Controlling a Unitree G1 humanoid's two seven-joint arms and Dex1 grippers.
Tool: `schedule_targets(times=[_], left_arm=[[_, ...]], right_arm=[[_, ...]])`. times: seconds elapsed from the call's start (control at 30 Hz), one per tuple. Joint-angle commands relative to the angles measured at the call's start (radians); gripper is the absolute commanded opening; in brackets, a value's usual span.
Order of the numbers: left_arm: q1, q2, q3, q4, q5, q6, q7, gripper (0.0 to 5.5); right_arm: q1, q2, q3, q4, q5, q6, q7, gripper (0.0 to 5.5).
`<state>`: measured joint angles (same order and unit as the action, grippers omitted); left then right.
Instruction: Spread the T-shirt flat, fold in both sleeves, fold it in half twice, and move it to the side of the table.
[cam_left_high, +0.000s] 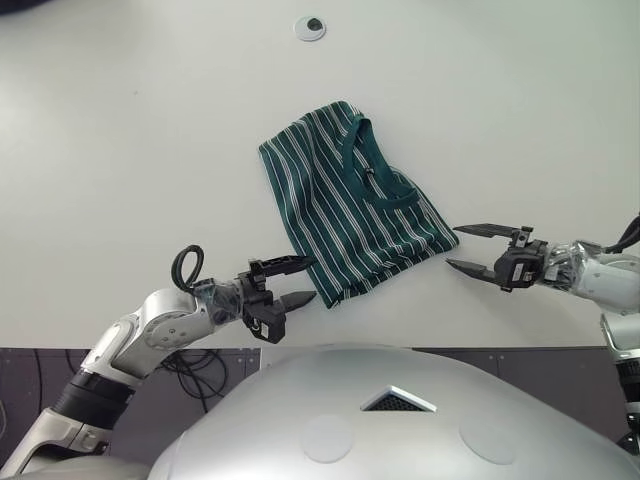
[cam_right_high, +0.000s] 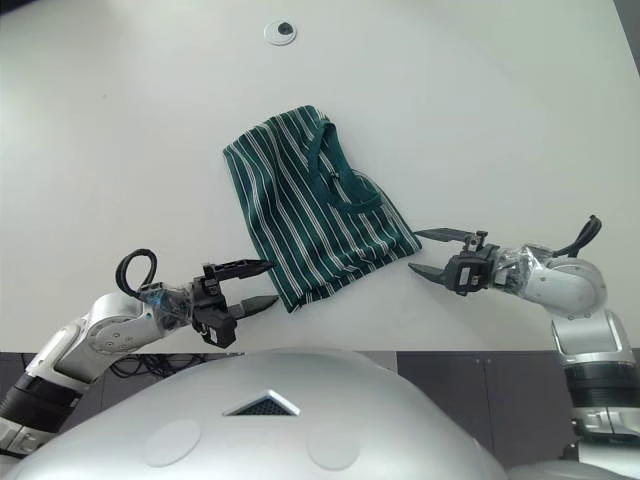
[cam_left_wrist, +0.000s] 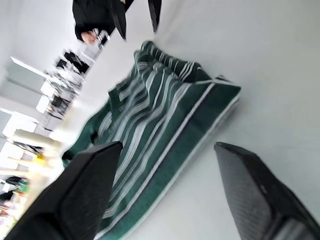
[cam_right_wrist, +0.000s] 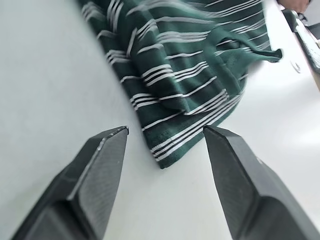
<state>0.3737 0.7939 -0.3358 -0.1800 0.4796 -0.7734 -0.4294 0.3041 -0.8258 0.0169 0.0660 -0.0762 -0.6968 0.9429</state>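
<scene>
The white table (cam_left_high: 120, 150) carries the folded green striped T-shirt (cam_left_high: 345, 205) at its middle. The shirt's long axis runs from 11 to 5 o'clock, with the neckline facing 2 o'clock. The left gripper (cam_left_high: 312, 280), fingers apart, sits at the shirt's 7 o'clock corner. The right gripper (cam_left_high: 452, 247), also spread, is just beside its 4 o'clock corner. A small round disc (cam_left_high: 310, 28) lies at 12 o'clock

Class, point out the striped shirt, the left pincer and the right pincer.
striped shirt (cam_left_high: 345, 205), left eye view, middle of cloth.
left pincer (cam_left_high: 313, 279), left eye view, between its fingertips.
right pincer (cam_left_high: 451, 247), left eye view, between its fingertips.
</scene>
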Motion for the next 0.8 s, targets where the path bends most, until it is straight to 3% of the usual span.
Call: schedule_targets(times=[0.03,0.17,0.3,0.5,0.8], left_arm=[[-0.008,-0.019,-0.044,0.061,0.126,-0.039,0.025,3.39],[-0.022,-0.030,-0.081,0.089,0.158,-0.068,0.038,3.39],[-0.035,-0.032,-0.092,0.096,0.162,-0.075,0.039,2.78],[-0.055,-0.028,-0.096,0.103,0.165,-0.070,0.034,1.72],[-0.071,-0.020,-0.106,0.104,0.139,-0.061,0.014,0.62]], right_arm=[[-0.051,0.029,0.044,0.042,-0.115,-0.079,-0.088,2.78],[-0.101,0.041,0.089,0.063,-0.212,-0.121,-0.162,2.78],[-0.141,0.046,0.147,0.085,-0.267,-0.133,-0.212,2.78],[-0.151,0.010,0.204,0.095,-0.272,-0.119,-0.222,1.60],[-0.128,-0.036,0.229,0.078,-0.228,-0.087,-0.195,0.07]])
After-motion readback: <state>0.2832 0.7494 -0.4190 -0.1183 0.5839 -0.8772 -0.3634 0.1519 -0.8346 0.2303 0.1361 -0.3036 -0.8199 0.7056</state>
